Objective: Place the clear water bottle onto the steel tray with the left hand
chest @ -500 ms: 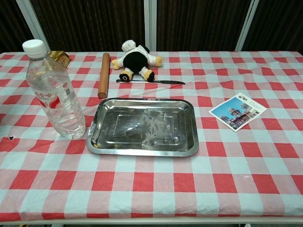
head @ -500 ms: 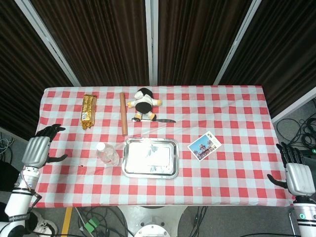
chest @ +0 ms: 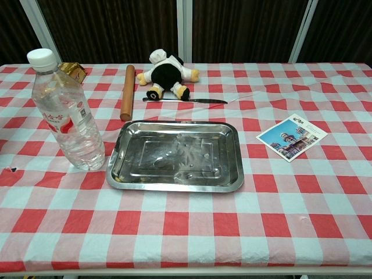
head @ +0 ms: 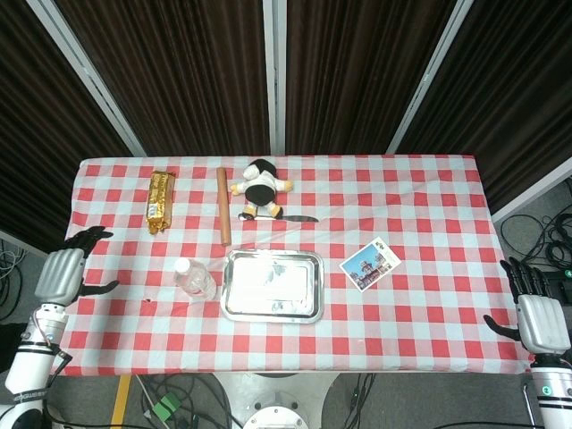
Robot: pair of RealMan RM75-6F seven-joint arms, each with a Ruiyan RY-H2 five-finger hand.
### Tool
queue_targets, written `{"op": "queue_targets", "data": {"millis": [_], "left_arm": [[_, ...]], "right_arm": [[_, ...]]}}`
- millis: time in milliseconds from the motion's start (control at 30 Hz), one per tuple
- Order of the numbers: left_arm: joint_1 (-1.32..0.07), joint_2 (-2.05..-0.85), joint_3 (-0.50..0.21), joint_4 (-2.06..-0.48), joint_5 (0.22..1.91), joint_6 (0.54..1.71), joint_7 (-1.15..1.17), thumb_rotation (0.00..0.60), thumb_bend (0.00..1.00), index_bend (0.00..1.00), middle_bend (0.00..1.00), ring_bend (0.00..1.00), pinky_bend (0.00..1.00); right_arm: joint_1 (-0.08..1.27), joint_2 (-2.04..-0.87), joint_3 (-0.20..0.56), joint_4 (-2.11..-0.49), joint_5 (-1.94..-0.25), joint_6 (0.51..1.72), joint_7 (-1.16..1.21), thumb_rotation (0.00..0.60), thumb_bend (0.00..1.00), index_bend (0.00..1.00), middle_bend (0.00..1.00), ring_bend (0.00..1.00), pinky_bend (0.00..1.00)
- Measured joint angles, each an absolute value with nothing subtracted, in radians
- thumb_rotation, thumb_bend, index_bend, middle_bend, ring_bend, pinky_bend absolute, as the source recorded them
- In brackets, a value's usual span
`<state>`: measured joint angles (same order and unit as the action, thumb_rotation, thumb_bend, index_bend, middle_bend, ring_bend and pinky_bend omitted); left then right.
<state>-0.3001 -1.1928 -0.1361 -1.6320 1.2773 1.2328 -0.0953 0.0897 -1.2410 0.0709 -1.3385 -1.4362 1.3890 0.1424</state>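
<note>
left hand (head: 64, 273): silver back, black fingers | right hand (head: 536, 315): same | forearms: white, black band

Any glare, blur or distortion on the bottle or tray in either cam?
Chest view: steel tray shows patchy bright reflections on its floor; clear water bottle is sharp, label readable as red print, leaning from wide-angle distortion near the left edge. Head view: tray glares near white, bottle is small and low-contrast against the cloth; both hands sit at the frame edges.

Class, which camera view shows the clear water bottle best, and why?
The chest view: the clear water bottle stands close and side-on, with its white cap and label visible. The head view shows it small from above, left of the steel tray.
</note>
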Motion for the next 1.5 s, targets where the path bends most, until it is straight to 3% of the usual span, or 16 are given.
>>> {"op": "queue_targets", "data": {"millis": [233, 367, 533, 867, 1500], "left_arm": [[-0.29, -1.173, -0.13, -1.657, 1.308, 1.142, -0.525, 0.6, 0.0, 0.19, 0.2, 0.15, 0.22], [-0.286, -1.18, -0.119, -1.629, 1.379, 1.112, -0.872, 0.6, 0.0, 0.18, 0.2, 0.15, 0.22], [-0.286, -1.225, -0.105, -1.573, 1.478, 1.111, -1.103, 0.6, 0.0, 0.18, 0.2, 0.15, 0.22], [-0.316, -1.363, -0.071, -1.523, 1.541, 1.136, -1.057, 0.6, 0.0, 0.19, 0.2, 0.15, 0.21], [-0.439, -1.513, -0.137, -1.453, 1.477, 1.085, -0.953, 0.6, 0.0, 0.2, 0.24, 0.15, 0.21]], "right_arm": [[0.092, -1.243, 0.072, -1.333, -1.432, 1.382, 0.142, 0.6, 0.1, 0.06, 0.03, 0.0, 0.0], [0.094, -1.246, 0.071, -1.328, -1.429, 1.374, 0.14, 0.6, 0.1, 0.06, 0.03, 0.0, 0.0], [0.095, -1.25, 0.07, -1.327, -1.429, 1.371, 0.136, 0.6, 0.1, 0.06, 0.03, 0.0, 0.0], [0.097, -1.249, 0.069, -1.325, -1.422, 1.359, 0.147, 0.6, 0.1, 0.06, 0.03, 0.0, 0.0], [0.101, -1.244, 0.079, -1.32, -1.403, 1.343, 0.165, 0.6, 0.1, 0.06, 0.03, 0.0, 0.0]]}}
